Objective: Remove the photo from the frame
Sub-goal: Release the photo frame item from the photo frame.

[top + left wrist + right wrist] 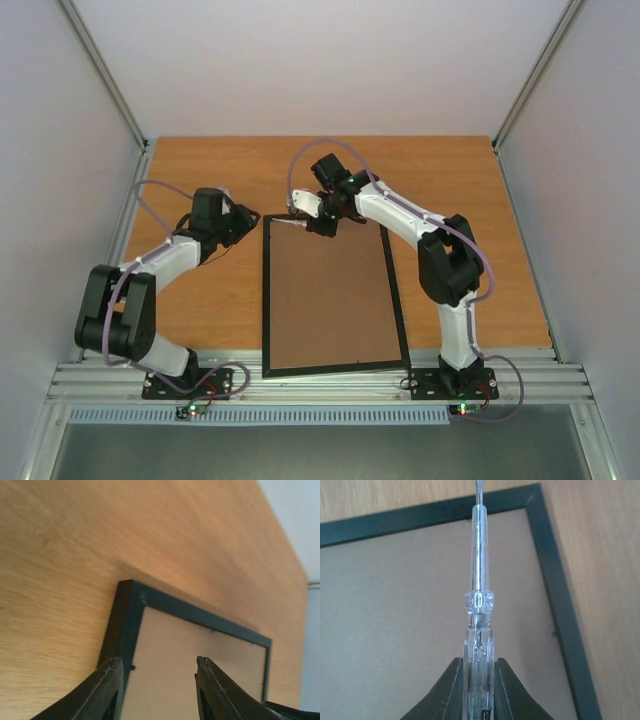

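Note:
The black frame (397, 300) lies face down on the wooden table, its brown backing board (330, 295) turned up. The photo is hidden. My left gripper (250, 218) hovers at the frame's far left corner (130, 605); in the left wrist view the left gripper (158, 661) is open with nothing between its fingers. My right gripper (318, 222) is over the frame's far edge. In the right wrist view the right gripper (478, 662) is shut on a clear-handled screwdriver (478, 580), whose metal shaft points past the frame's far rail (420, 517).
Small dark tabs sit on the frame's inner edge (132, 668) (554, 634). The wooden table (200, 170) extends around the frame. White walls enclose the sides and back. A metal rail (320, 385) runs along the near edge by the arm bases.

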{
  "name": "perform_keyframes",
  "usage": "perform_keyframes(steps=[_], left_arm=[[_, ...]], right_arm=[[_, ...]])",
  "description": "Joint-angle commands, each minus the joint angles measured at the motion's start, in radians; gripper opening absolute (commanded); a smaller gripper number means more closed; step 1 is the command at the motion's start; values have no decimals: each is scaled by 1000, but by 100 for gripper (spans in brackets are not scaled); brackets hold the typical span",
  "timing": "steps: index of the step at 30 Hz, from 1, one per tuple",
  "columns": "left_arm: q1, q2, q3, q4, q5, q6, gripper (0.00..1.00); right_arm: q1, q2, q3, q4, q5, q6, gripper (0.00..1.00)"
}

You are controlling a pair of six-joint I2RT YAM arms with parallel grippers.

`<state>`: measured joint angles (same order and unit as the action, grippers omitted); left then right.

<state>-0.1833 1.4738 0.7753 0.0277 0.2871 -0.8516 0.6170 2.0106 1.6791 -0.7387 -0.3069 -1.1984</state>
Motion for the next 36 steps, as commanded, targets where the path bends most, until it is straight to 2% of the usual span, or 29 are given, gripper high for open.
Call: perform_keyframes(steps=[1,10,16,22,36], left_arm=[[19,99,60,-101,47,106,42],[27,248,105,-82,116,132,40],[27,303,115,-54,159,133,31],[27,324,120,-52,165,135,26],[27,331,113,-44,171,135,23]], right_arm=[[0,89,118,-199,-3,-85,1],[21,245,287,-355,13,-113,1],[36,313,353,-378,68,-104,1],[39,370,407,-368,101,-88,1],[39,423,471,-385,109,-57,1]])
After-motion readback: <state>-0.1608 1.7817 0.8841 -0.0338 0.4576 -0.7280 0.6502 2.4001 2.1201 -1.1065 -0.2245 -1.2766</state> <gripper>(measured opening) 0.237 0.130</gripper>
